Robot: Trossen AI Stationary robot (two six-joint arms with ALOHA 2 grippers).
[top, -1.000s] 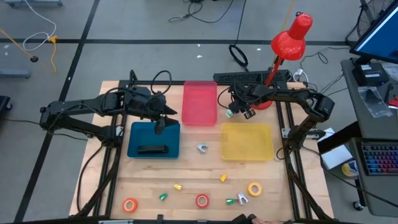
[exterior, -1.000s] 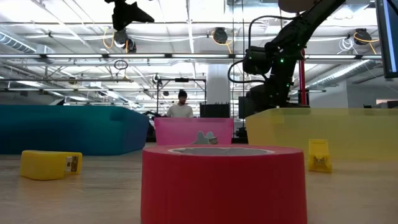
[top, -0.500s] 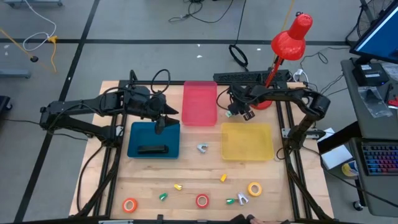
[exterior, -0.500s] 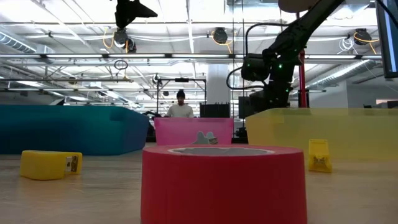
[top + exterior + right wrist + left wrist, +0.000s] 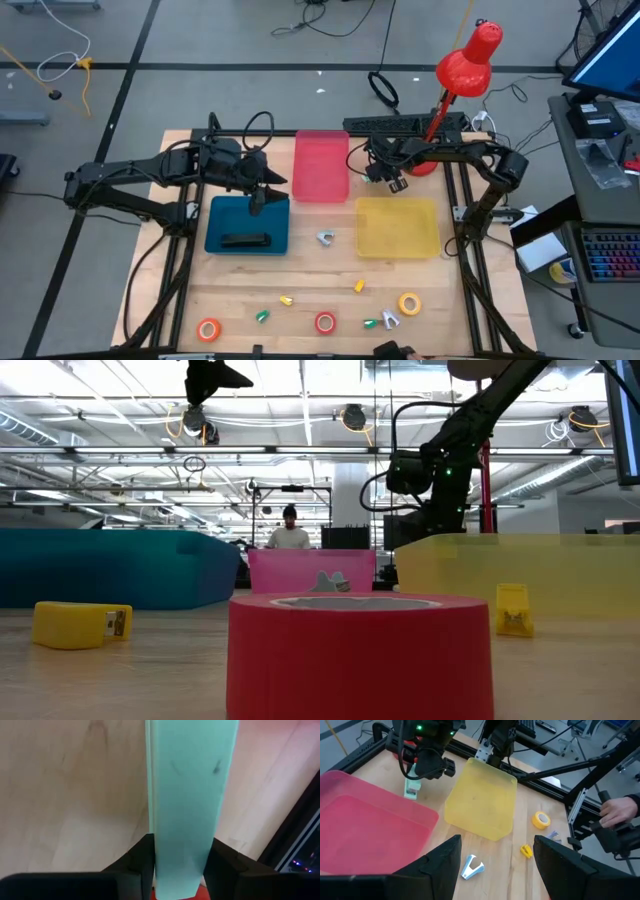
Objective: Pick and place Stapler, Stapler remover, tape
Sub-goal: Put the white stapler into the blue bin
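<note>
1. Two arms over a wooden table (image 5: pixel 230 290); three trays on it: teal tray (image 5: pixel 247 223), pink tray (image 5: pixel 321 165), yellow tray (image 5: pixel 397 226).
2. Right gripper (image 5: pixel 378 175) sits between the pink tray and the yellow tray's far corner, clenched on a mint-green stapler (image 5: pixel 190 805); right wrist view shows both fingers pressed against its sides. Left wrist view shows the same stapler (image 5: pixel 412 787) hanging from that gripper just beside the pink tray's edge.
3. Left gripper (image 5: pixel 262 190) hovers above the teal tray's far edge, fingers spread wide, holding nothing.
4. Black stapler (image 5: pixel 245 240) lies inside the teal tray.
5. Silver staple remover (image 5: pixel 325 237) lies on the table between the teal and yellow trays.
6. Tape rolls near the table's front edge: orange tape (image 5: pixel 208 329), red tape (image 5: pixel 325 322), yellow tape (image 5: pixel 409 303). Blue roll not found.
7. Small items in the same front strip: yellow piece (image 5: pixel 286 299), green piece (image 5: pixel 262 316), another yellow piece (image 5: pixel 359 286), green-and-silver pair (image 5: pixel 381 321) near the yellow tape. Too small to tell stapler from remover.
8. Red desk lamp (image 5: pixel 465 62) stands on the table near its far right corner.
9. Person's hand (image 5: pixel 619 811) shows beyond the table in the left wrist view; another person (image 5: pixel 290 530) stands far back in the low view.
</note>
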